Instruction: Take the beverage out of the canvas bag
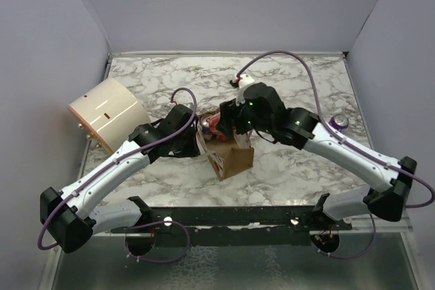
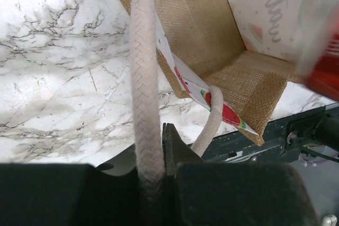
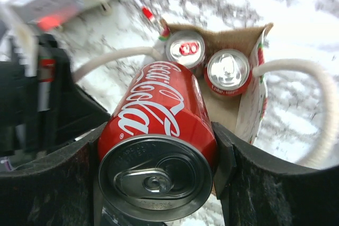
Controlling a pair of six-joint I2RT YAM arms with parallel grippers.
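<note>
Small brown canvas bag (image 1: 234, 161) with watermelon print: upright, mid white-marble table (image 1: 285, 79). Left end effector (image 2: 153, 165) pinched together on bag's white braided rope handle (image 2: 144, 78). Right end effector (image 3: 158, 157) clamped on red Coca-Cola can (image 3: 159, 115) — at bag's open mouth. Inside bag, upright, side by side: red-tabbed can (image 3: 185, 48), silver-topped can (image 3: 228, 71).

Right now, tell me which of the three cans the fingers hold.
The Coca-Cola can, lying sideways between the right fingers; the other two cans stand upright in the bag.
</note>
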